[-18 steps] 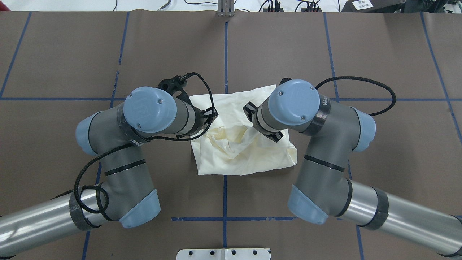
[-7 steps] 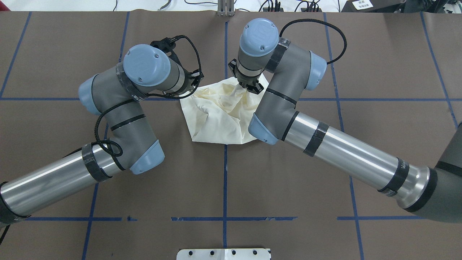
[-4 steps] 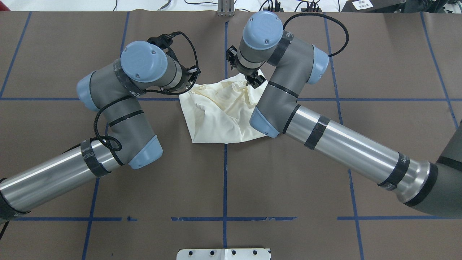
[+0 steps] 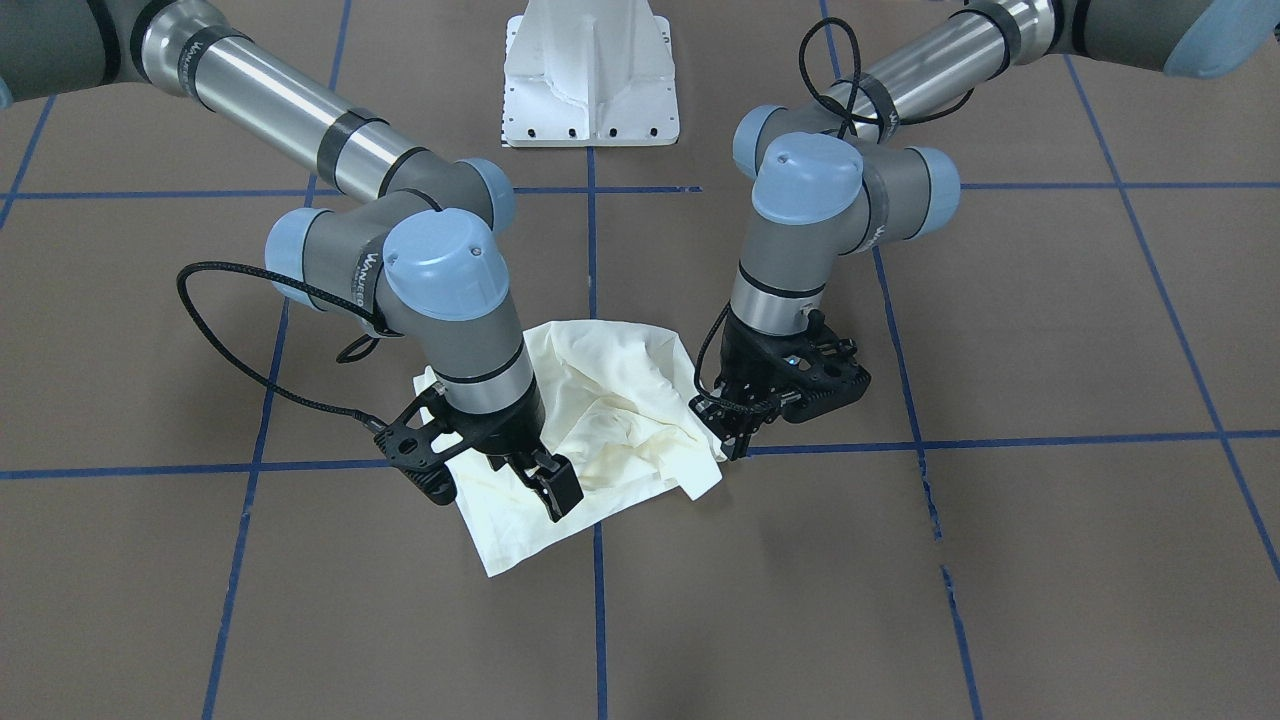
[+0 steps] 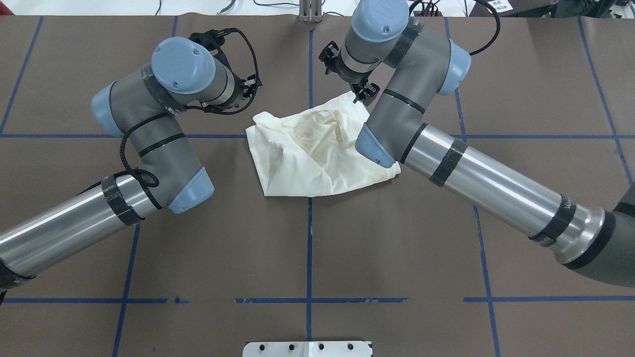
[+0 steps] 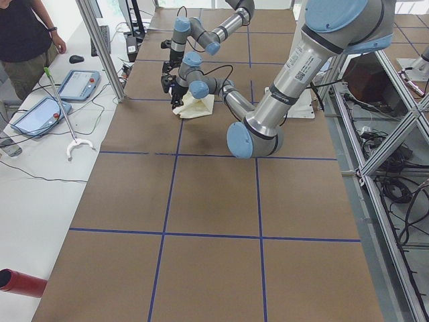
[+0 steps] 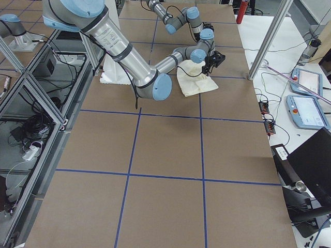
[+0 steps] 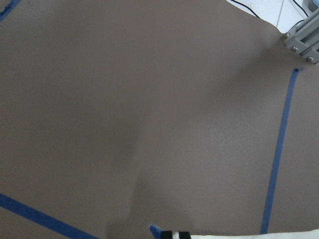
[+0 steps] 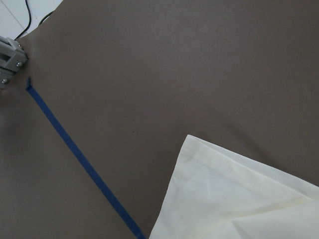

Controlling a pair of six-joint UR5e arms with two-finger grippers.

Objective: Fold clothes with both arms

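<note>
The cream shirt (image 5: 307, 148) lies rumpled and loosely folded on the brown table, plain side up, with creases bunched toward its far edge (image 4: 600, 400). No print shows. My left gripper (image 5: 250, 89) hovers just past the shirt's far left corner (image 4: 735, 435), nearly closed and holding nothing. My right gripper (image 5: 363, 93) hangs over the far right corner (image 4: 540, 480), jaws apart and also holding nothing. The right wrist view shows a flat shirt corner (image 9: 239, 199) on the table. Only a thin strip of shirt (image 8: 249, 236) shows at the bottom edge of the left wrist view.
Blue tape lines (image 5: 308, 238) cross the brown table cover. The white pedestal base (image 4: 590, 80) stands on the robot's side. A metal post (image 5: 310, 12) rises at the far edge. A person (image 6: 27, 33) stands by a side table with tablets (image 6: 40, 111).
Both grippers carried the shirt's near edge toward the far side, let go and moved on past the far edge. The shirt has slid farther away and settled in a rumpled fold.
</note>
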